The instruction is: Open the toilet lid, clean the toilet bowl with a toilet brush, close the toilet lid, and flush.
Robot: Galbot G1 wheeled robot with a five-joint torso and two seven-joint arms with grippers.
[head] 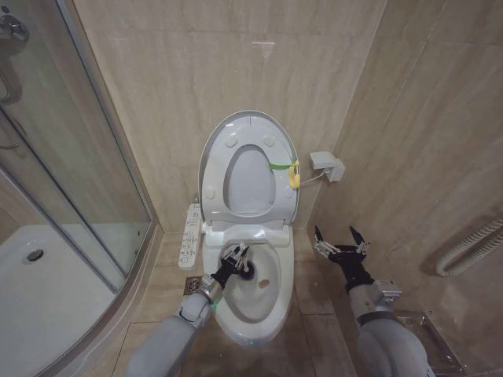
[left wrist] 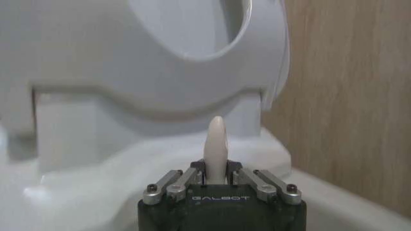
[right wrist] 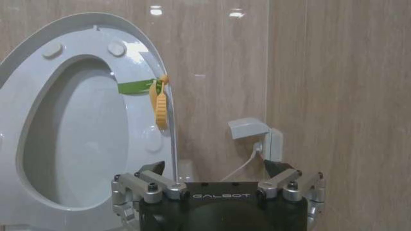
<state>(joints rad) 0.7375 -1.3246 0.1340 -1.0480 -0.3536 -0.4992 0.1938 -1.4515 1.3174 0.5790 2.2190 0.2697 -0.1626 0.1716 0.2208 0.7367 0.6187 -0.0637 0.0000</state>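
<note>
The toilet lid (head: 250, 119) stands raised against the back wall with the seat ring (head: 215, 181) up in front of it. A green strap (head: 279, 166) and yellow ring (head: 294, 174) hang at its right edge. Below, the toilet bowl (head: 284, 287) is uncovered. My left gripper (head: 236, 256) reaches over the bowl's back left and is shut on the toilet brush (head: 248, 274), whose dark head hangs inside the bowl. Its white handle (left wrist: 215, 139) sticks up between the left gripper (left wrist: 216, 174) fingers. To the right of the bowl, my right gripper (head: 339, 239) hovers open and holds nothing.
A white button panel (head: 191, 234) runs along the bowl's left side. A glass shower screen (head: 71, 196) and white shower tray (head: 47, 302) fill the left. A wall box (head: 326, 165) with cable sits right of the lid. A corrugated hose (head: 471, 247) hangs at far right.
</note>
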